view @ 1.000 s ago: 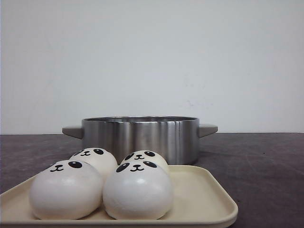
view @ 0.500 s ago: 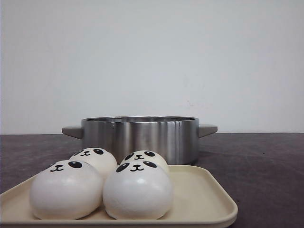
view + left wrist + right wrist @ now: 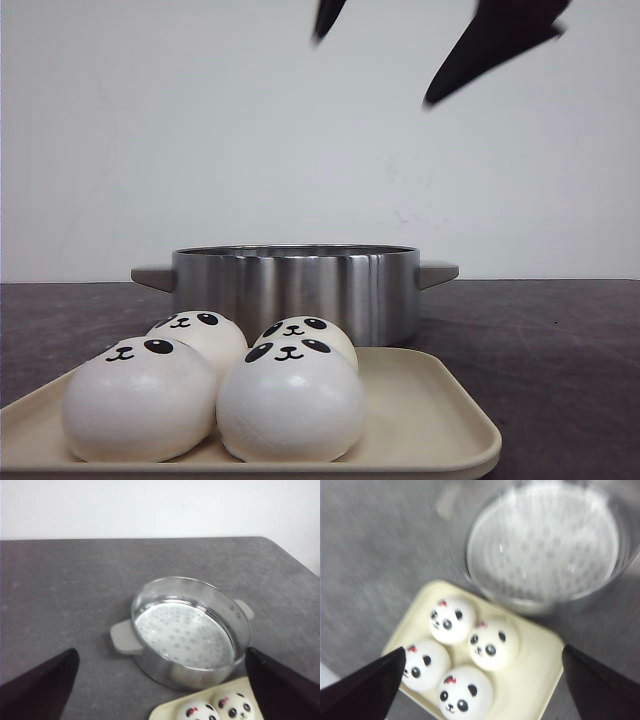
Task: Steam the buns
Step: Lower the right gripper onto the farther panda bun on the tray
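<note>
Front view: your right gripper, absent half a second ago, now hangs high above the pot, fingers spread and empty; four buns sit clustered on the tray. Left wrist view: left gripper wide open, empty. Right wrist view: buns untouched.

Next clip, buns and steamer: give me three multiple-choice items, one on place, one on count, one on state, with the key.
1. Where are the buns?
A. in the steamer pot
B. on the cream tray
C. on the bare table

2. How many buns are there?
A. two
B. three
C. four

3. The steamer pot is:
A. empty
B. lidded
C. holding one bun

Key: 1 B, all sit on the cream tray in front of the pot. 2 C, the right wrist view shows four faces. 3 A, its perforated floor is bare in the left wrist view.
</note>
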Robot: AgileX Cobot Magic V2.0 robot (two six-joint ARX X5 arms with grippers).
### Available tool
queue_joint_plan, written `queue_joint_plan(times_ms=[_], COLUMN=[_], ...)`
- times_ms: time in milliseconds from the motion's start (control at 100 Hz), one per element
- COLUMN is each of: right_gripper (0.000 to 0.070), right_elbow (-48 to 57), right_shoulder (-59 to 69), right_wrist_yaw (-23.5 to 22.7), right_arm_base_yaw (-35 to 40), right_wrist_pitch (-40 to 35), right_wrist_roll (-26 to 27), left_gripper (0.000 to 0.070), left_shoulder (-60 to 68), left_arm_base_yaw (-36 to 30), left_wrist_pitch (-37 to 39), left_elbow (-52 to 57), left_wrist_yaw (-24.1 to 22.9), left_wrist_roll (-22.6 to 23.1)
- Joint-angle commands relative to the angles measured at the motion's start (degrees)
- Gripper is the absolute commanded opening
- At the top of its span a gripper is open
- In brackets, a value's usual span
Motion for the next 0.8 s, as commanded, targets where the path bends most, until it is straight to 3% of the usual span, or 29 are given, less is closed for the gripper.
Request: queue_joint_plan(times_ms=[0, 150, 730, 790], right_gripper=[0.0605, 0.0605, 0.0602, 0.0579], right_elbow=[2.1, 4.9, 5.0, 5.0], right_shoulder=[5.7, 14.3, 29.6, 30.4], right_wrist_yaw=[-0.6, -4.1, -1.5, -1.4], right_arm_base_yaw=[1.2, 2.3, 2.1, 2.1], right_wrist_pitch=[-2.6, -2.8, 2.0, 2.6], right_wrist_roll=[3.4, 4.2, 6.2, 6.6], left_gripper=[0.0662, 0.0662, 0.0662, 0.0662], left_shoulder=[0.2, 0.2, 0.2, 0.2], left_arm_base_yaw=[-1.0, -3.6, -8.4, -8.5], left_wrist_pitch=[0.2, 0.3, 0.3, 0.3], left_elbow=[0.8, 0.8, 0.8, 0.8], left_wrist_yaw=[-0.5, -0.5, -1.6, -1.6], left_wrist_roll=[0.7, 0.7, 0.7, 0.7])
